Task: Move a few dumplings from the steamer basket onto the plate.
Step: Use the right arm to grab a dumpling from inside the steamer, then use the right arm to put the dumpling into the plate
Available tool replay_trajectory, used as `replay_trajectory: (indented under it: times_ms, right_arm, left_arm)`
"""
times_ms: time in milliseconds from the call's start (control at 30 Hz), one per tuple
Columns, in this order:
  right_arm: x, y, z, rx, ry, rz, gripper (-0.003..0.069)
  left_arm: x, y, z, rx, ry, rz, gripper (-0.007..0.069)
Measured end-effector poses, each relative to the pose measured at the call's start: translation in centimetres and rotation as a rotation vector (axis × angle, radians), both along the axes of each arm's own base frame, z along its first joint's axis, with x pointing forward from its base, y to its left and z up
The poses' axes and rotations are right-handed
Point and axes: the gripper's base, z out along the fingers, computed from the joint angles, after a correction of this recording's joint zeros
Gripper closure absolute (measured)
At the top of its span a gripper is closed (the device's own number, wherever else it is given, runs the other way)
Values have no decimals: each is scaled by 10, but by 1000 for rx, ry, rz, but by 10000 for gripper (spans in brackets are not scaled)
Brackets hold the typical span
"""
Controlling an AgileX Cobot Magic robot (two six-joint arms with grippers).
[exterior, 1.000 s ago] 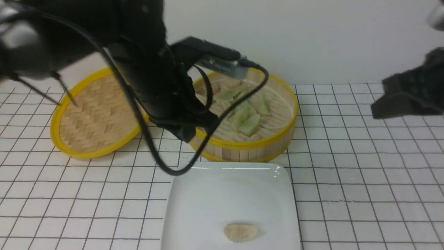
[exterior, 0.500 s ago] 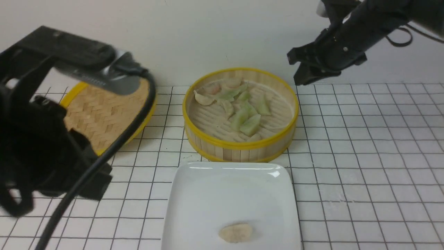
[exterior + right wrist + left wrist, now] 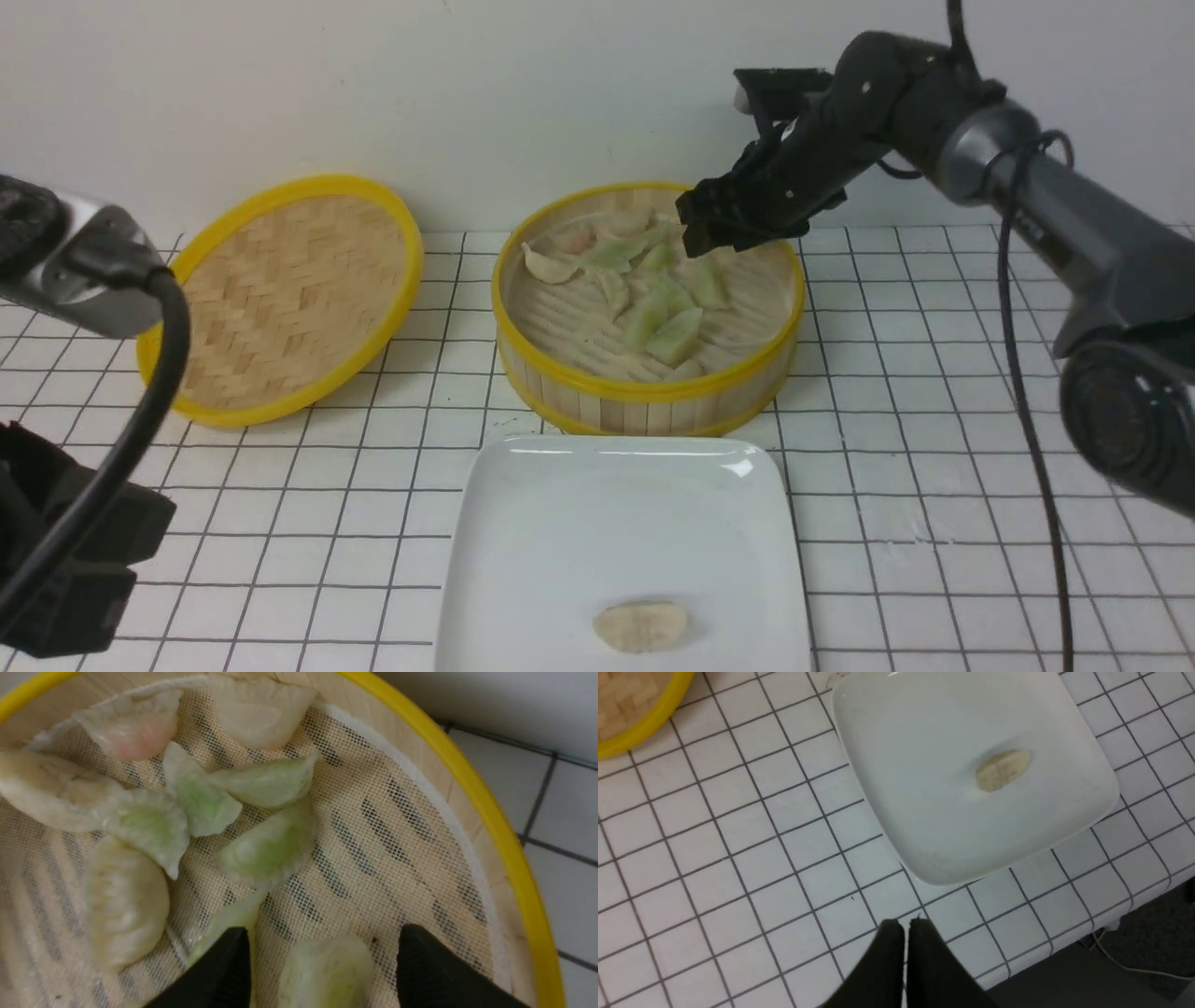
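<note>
One green dumpling [image 3: 327,970] below part-open right end effector [image 3: 324,932], centred — ungripped; left end effector [image 3: 906,926] closed, empty.

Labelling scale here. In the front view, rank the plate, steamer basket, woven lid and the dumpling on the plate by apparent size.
1. plate, nearest the camera and cropped, so unsure.
2. steamer basket and woven lid: look about alike, not ranked.
3. dumpling on the plate, clearly smallest.

Withdrawn: left arm [image 3: 75,541], from frame centre to the lower left edge. Advanced: right end effector [image 3: 724,229], from the right edge to above the steamer basket [image 3: 644,392], jaws now spread.
</note>
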Motion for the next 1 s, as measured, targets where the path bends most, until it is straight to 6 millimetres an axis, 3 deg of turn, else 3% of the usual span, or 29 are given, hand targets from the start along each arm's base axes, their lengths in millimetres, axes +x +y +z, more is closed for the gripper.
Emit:
replay_trajectory:
  times_ms: [100,167,233,300,467,567,667,700,800,900,1000]
  right_arm:
    - [2,5,-23,-9,36,5,265]
    - [2,5,-23,-3,40,-3,280]
    - [1,6,-22,-8,51,-1,360]
    - [-1,5,-20,-16,68,7,387]
    - [-7,3,7,-35,89,24,386]
    - [-16,1,52,14,45,-21,386]
    - [-39,1,89,66,59,-20,386]
    - [-46,2,90,65,84,-14,386]
    - [-91,8,111,40,130,45,386]
    - [-147,29,100,-14,244,140,386]
    - [-182,51,68,-71,327,214,386]
  left_arm:
    - [1,2,0,24,-12,16,631]
    - [2,3,0,26,-13,19,631]
    - [2,3,0,29,-15,22,631]
    - [2,3,0,32,-16,23,631]
    - [2,4,0,41,-20,27,631]
    - [3,5,0,47,-23,30,631]
    - [1,5,0,39,-24,28,631]
    - [0,5,1,37,-27,28,631]
    - [-3,7,2,29,-39,30,631]
    - [-8,10,5,15,-54,37,631]
    - [-11,11,6,9,-60,40,631]
